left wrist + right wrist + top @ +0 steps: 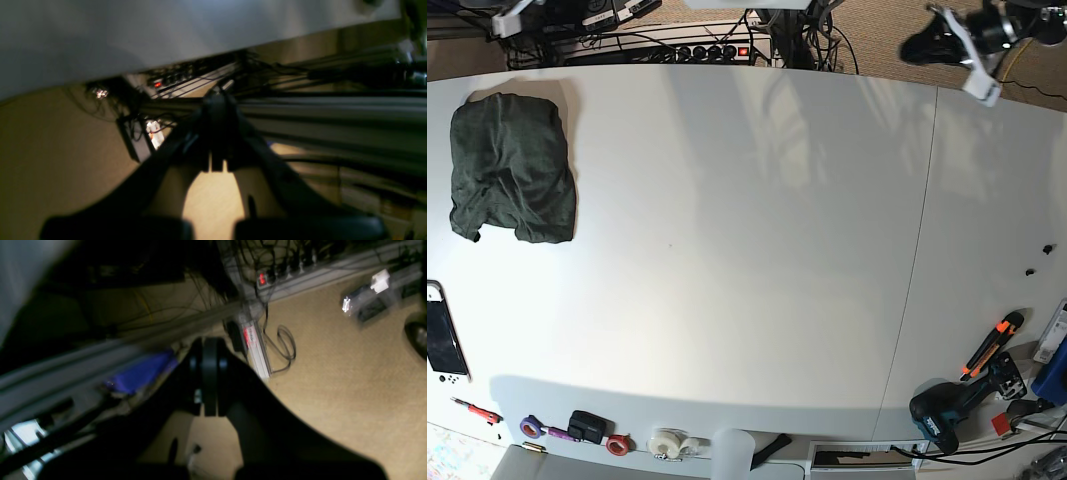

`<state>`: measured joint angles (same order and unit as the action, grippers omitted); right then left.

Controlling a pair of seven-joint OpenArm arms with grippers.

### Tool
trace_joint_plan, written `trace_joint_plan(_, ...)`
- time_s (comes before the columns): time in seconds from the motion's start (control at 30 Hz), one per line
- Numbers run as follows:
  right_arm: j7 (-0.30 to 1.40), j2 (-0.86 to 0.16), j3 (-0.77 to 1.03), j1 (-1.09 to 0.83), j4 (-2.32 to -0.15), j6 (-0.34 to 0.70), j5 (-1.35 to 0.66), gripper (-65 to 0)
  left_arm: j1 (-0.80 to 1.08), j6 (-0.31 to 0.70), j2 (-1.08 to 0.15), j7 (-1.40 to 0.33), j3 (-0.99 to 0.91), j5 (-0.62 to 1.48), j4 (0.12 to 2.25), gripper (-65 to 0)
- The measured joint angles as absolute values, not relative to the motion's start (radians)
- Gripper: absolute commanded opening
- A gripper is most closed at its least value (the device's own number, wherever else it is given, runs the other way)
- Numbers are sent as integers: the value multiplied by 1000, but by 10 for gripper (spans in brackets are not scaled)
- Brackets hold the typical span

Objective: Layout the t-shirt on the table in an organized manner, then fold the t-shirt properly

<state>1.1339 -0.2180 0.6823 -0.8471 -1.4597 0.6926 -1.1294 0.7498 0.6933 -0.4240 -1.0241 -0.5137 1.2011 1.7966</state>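
Note:
The t-shirt (512, 168), dark green, lies in a compact folded bundle at the far left corner of the white table (747, 250). My left gripper (924, 42) hovers off the table's far right edge, shut and empty; in the left wrist view its fingers (217, 110) meet below the table's edge (133, 33), over the floor. Only a white part of my right arm (512, 15) shows, beyond the far left edge, above the t-shirt. In the right wrist view my right gripper (210, 356) is shut with nothing in it, and the floor and cables lie behind it.
A small black case, a red screwdriver (472, 408) and tape rolls (667, 443) lie along the near edge. A drill (947, 410) and an orange-handled cutter (992, 345) sit near right. A dark seam (917, 250) crosses the right side. A power strip (712, 50) lies behind the table.

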Motion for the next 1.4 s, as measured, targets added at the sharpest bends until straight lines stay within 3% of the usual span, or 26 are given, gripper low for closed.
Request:
trace_joint_plan(0.3, 888, -272, 459, -609, -854, 691, -958, -650, 655, 689, -390, -783, -512, 1034, 1299, -650)
trace_joint_plan(0.57, 432, -271, 195, -450, -529, 685, -590, -650, 482, 688, -389, -656, -513, 1003, 907, -650)
trace_joint_plan(0.67, 251, -256, 105, -393, -468, 482, -515, -650, 435, 686, -384, -551, -513, 886, 831, -650)
trace_joint_plan(0.8, 167, -223, 34, -339, -441, 246, -439, -650, 421, 677, -371, -320, -428, 641, 793, -650)
trace_joint_plan(0.97, 153, -153, 10, -278, -439, 183, -432, -650, 410, 402, -333, -94, -149, 320, 792, -650)
trace_joint_plan(1.13, 151, -100, 11, -221, -440, 182, -386, -650, 354, 121, -260, -91, 126, 138, 790, -650)
trace_joint_plan(1.27, 170, -73, 10, -207, -440, 164, -366, -650, 294, 37, -196, -94, 255, 134, 729, -650)
trace_joint_plan(1.4, 176, -72, 10, -211, -440, 154, -364, -650, 224, 42, -149, -95, 281, 133, 593, -650)
